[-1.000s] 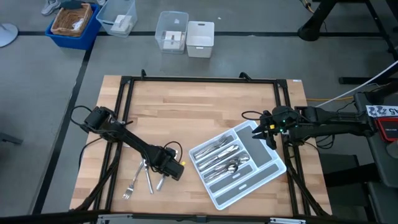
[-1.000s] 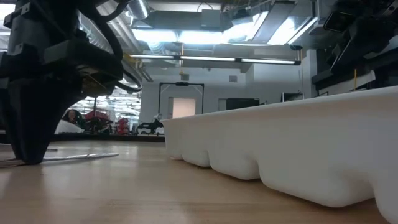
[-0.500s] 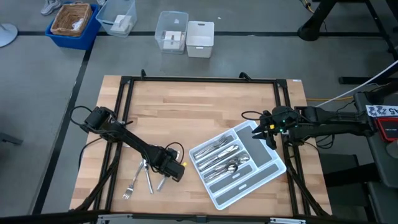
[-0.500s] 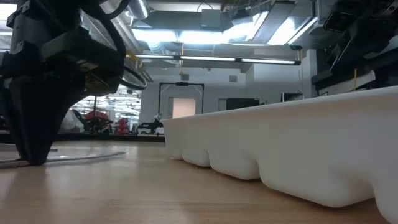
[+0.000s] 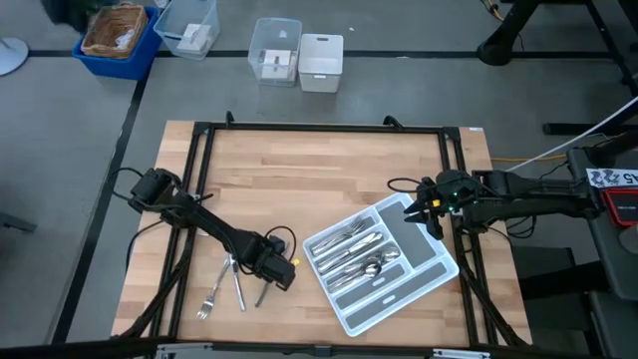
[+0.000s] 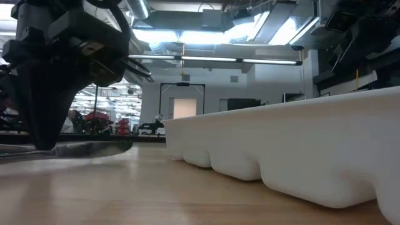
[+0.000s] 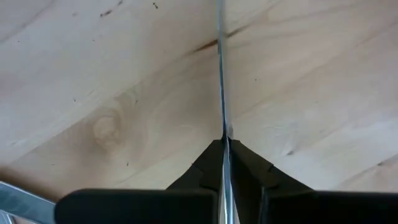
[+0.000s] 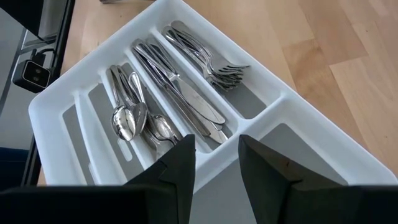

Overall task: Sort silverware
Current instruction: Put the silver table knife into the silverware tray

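- The silverware lies in two groups: most of it is sorted in the tray [image 5: 424, 274] at the right of the surface [image 5: 329, 179], and a few pieces remain loose on the wood at front left.
- In the tray, the right wrist view shows forks [image 8: 208, 59] in one long slot, knives [image 8: 177, 87] in the next, and spoons [image 8: 134, 115] in the one after.
- The loose pieces include a fork [image 5: 211, 297] and another slim piece [image 5: 237, 285] lying just beside the left tool [image 5: 271, 279].
- The left tool is clamped on a knife [image 7: 221, 81]: in the left wrist view the thin blade runs straight out from between the closed fingers [image 7: 205, 165] over the wood.
- Compared with a second ago, the left tool looks much the same in the high view, and in the low view the left tool [image 6: 47, 134] has shifted a little to the right, with the metal by it now blurred just above the surface.
- The right tool [image 5: 427, 212] waits over the far corner of the tray, fingers [image 8: 180, 165] apart and holding nothing; it has not moved.
- The tray has stayed where it was.
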You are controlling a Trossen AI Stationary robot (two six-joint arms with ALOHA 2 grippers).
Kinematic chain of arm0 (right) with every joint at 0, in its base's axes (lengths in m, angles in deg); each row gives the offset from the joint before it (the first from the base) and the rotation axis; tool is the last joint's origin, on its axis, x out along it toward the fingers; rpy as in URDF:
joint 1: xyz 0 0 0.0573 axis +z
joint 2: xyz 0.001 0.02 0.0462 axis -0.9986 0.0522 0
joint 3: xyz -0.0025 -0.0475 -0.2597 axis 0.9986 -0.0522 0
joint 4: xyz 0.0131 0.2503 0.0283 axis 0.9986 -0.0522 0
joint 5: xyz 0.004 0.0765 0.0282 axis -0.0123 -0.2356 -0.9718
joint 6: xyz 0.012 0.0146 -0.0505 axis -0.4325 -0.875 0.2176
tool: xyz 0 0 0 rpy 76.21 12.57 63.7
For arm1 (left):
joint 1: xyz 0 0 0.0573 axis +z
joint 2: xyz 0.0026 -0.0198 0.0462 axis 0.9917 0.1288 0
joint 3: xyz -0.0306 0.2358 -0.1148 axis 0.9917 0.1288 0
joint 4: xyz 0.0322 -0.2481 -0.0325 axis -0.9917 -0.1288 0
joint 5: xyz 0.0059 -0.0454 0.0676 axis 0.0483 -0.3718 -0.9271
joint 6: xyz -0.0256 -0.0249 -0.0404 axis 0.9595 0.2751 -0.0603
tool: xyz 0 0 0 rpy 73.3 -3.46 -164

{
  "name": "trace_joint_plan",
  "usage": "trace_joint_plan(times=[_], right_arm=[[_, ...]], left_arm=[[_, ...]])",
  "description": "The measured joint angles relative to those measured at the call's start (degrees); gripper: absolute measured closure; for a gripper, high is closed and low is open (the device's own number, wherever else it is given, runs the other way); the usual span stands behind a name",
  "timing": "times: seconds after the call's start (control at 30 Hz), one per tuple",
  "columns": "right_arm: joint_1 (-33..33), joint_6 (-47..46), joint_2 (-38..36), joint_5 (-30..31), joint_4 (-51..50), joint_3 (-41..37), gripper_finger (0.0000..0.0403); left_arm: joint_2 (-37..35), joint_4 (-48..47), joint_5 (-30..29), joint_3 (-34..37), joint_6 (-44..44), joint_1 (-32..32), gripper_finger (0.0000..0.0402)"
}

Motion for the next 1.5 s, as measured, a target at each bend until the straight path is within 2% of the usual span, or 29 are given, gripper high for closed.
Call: trace_joint_plan(times=[0.27, 0.57, 0.9, 1.0, 1.23, 1.5], right_arm=[[0.00, -0.02, 0.00, 0.01, 0.00, 0.00, 0.0278], [-0.02, -0.02, 0.00, -0.02, -0.09, 0.00, 0.0278], [-0.02, -0.02, 0.00, -0.02, -0.07, 0.00, 0.0278], [-0.02, 0.00, 0.00, -0.02, -0.05, 0.00, 0.0278], [-0.02, -0.01, 0.00, -0.02, -0.04, 0.00, 0.0278], [-0.02, -0.02, -0.01, -0.02, -0.03, 0.00, 0.0278]], left_arm=[[1.07, 0.09, 0.02, -0.07, 1.86, 0.00, 0.0385], [1.42, 0.33, 0.26, -0.12, -0.81, 0.00, 0.0384], [1.40, -0.06, 8.08, -0.15, -3.49, -0.02, 0.0383], [1.38, -0.06, 8.76, -0.15, -3.67, 0.00, 0.0364], [1.37, -0.56, 8.84, -0.15, -4.46, 0.93, 0.0283], [1.33, -1.34, 6.24, -0.15, -2.24, 3.90, 0.0279]])
